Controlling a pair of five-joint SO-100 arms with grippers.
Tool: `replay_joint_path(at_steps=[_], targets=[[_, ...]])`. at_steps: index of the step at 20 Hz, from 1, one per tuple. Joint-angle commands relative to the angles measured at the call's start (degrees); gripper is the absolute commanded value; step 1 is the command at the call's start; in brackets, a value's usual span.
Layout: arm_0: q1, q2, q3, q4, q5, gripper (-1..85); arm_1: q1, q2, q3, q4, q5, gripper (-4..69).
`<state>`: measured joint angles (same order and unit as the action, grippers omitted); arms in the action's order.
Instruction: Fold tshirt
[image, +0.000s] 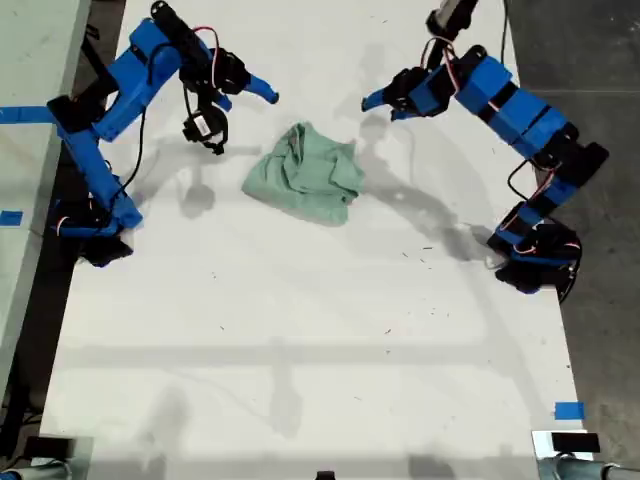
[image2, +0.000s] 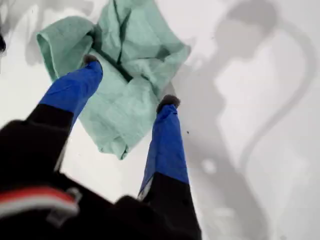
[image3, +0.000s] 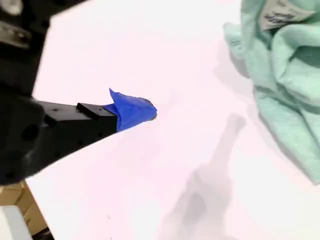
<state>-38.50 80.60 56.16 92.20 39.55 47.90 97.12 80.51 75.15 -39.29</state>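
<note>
The pale mint-green tshirt (image: 305, 172) lies crumpled in a heap on the white table, in the upper middle of the exterior view. In the first wrist view the tshirt (image2: 125, 100) sits just beyond the two blue fingers of my first gripper (image2: 131, 80), which is open with nothing between them. In the exterior view my first gripper (image: 252, 92) hangs up and to the left of the heap. My second gripper (image: 375, 100) hangs up and to the right of the heap, apart from it. Only one blue fingertip (image3: 135, 110) shows, with the tshirt (image3: 285, 75) beside it.
The white table (image: 300, 330) extends toward the exterior view's bottom. Both arm bases stand near its side edges (image: 95, 225) (image: 535, 250). Blue tape marks (image: 568, 410) sit near the exterior view's lower right. Arm shadows fall on both sides of the cloth.
</note>
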Motion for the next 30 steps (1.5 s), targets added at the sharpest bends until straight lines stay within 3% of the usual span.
replay_joint_path(at_steps=[1, 5, 9, 11, 14, 17, 19, 20, 23, 26, 30], targets=[[-3.3, 15.6, 12.1, -3.1, 0.9, 35.8, 3.4, 15.7, 8.8, 0.4, -1.1, 20.8], [0.6, 43.5, 46.8, -17.1, -1.5, 26.0, -0.6, 37.6, 34.0, -3.1, 5.2, 13.9], [12.8, 68.4, 78.3, -30.0, -10.5, 0.1, -11.6, 58.0, 58.2, -8.9, 15.6, 2.3], [19.0, 76.6, 92.0, -35.2, -17.5, 0.1, -17.4, 65.0, 67.7, -9.9, 20.7, -0.5], [25.1, 84.6, 104.7, -39.6, -22.5, 0.1, -24.8, 73.8, 79.8, -11.5, 27.9, -0.9], [25.2, 96.2, 113.0, -36.7, -22.7, 0.1, -28.2, 89.3, 90.4, -6.9, 33.8, -1.0], [25.0, 110.4, 116.1, -24.7, -22.6, 0.1, -29.9, 95.3, 91.6, -4.9, 38.6, -0.1], [25.8, 110.2, 116.5, -22.9, -22.6, 0.1, -30.3, 95.1, 91.6, -4.9, 39.6, 0.0], [24.3, 110.0, 117.0, -12.3, -21.8, 1.5, -27.9, 95.4, 91.6, -4.9, 31.1, 0.2], [23.6, 110.1, 116.7, -12.0, -21.4, 3.1, -27.6, 95.4, 91.4, -4.4, 5.0, 0.0], [23.4, 110.1, 116.7, -12.0, -21.4, 3.2, -27.9, 95.4, 91.3, -4.3, 6.0, -0.3]])
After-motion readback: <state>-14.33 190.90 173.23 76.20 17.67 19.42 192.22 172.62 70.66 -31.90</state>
